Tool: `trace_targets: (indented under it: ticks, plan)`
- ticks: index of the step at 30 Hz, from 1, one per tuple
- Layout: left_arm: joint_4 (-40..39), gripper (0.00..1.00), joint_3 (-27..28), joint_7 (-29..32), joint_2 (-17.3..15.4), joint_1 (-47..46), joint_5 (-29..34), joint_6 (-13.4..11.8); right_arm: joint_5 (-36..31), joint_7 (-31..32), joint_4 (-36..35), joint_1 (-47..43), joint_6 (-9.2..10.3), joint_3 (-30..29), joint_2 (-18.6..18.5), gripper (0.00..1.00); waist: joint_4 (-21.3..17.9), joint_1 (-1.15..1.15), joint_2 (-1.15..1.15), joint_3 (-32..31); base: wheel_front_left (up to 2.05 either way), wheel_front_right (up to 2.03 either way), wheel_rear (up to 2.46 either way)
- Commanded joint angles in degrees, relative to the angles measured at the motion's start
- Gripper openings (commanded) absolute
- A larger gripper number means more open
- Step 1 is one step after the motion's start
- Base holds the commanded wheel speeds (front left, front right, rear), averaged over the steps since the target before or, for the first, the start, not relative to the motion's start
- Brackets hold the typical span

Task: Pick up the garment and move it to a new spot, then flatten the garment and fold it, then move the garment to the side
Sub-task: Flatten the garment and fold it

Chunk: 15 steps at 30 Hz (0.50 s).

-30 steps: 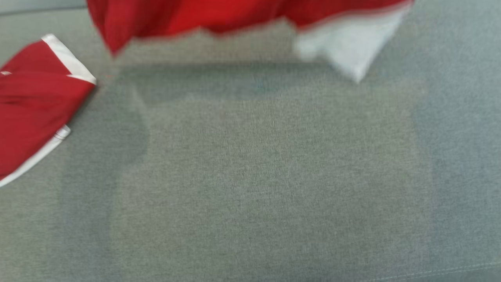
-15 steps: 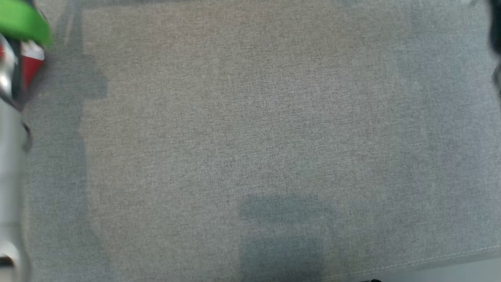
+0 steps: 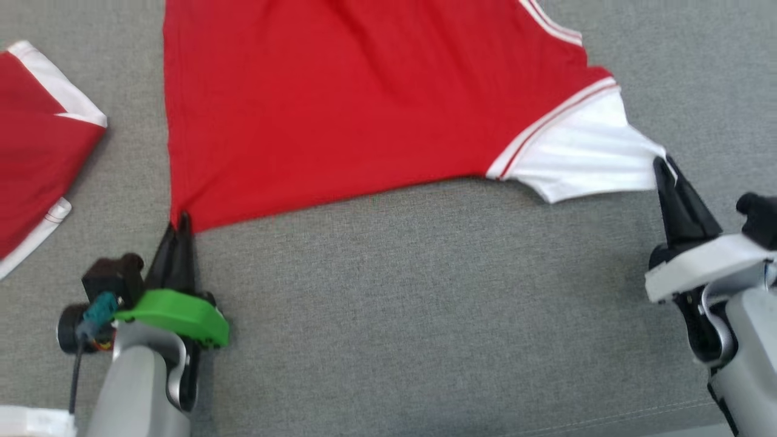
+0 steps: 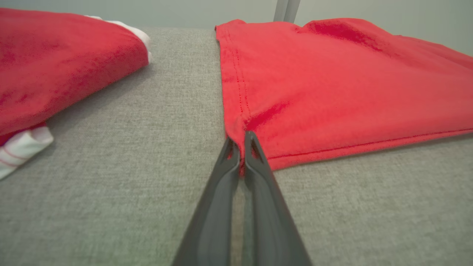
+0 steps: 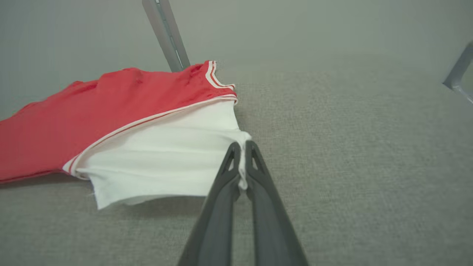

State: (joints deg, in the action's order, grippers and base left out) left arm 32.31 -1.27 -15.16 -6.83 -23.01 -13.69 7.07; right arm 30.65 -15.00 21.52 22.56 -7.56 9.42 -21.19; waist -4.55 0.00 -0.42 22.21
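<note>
as left tool (image 3: 181, 221) pinches hem (image 4: 236, 92), right tool (image 3: 662, 164) pinches white sleeve (image 3: 583, 152), red garment (image 3: 340, 103) stretched

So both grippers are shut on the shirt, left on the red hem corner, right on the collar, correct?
Not quite. The right gripper is shut on the white sleeve instead; the right wrist view shows it. The left gripper does hold the shirt by its red hem corner.

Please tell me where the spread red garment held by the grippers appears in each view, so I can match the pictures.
Head view: red garment across the upper middle.
Left wrist view: upper right, corner pinched by the left gripper.
Right wrist view: left half, white sleeve pinched by the right gripper.
Shared landmark: the grey fabric surface beneath it.
</note>
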Motion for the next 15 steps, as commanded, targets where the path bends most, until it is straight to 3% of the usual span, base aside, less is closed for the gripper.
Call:
trace_targets:
  ticks: [1,10,15]
  plan:
    - [0.07,0.00,1.02,0.04,0.24,2.87,0.43,0.02,0.31,-0.24,0.32,-2.33,0.14,-0.87,-0.07,0.00,-0.13,0.00,0.42,-6.58,0.00,0.00,0.00]
    - [-0.97,0.00,3.78,0.03,3.34,17.83,1.24,0.32,-2.34,-0.24,1.87,-17.68,0.15,0.34,0.46,0.00,-0.16,0.00,0.42,-19.61,0.00,0.00,0.00]
    - [-2.42,0.00,5.32,0.02,3.62,24.87,0.71,0.26,-2.03,-0.23,2.29,-25.84,0.18,-1.20,1.96,0.00,0.16,0.00,0.42,-23.06,0.00,0.00,0.00]
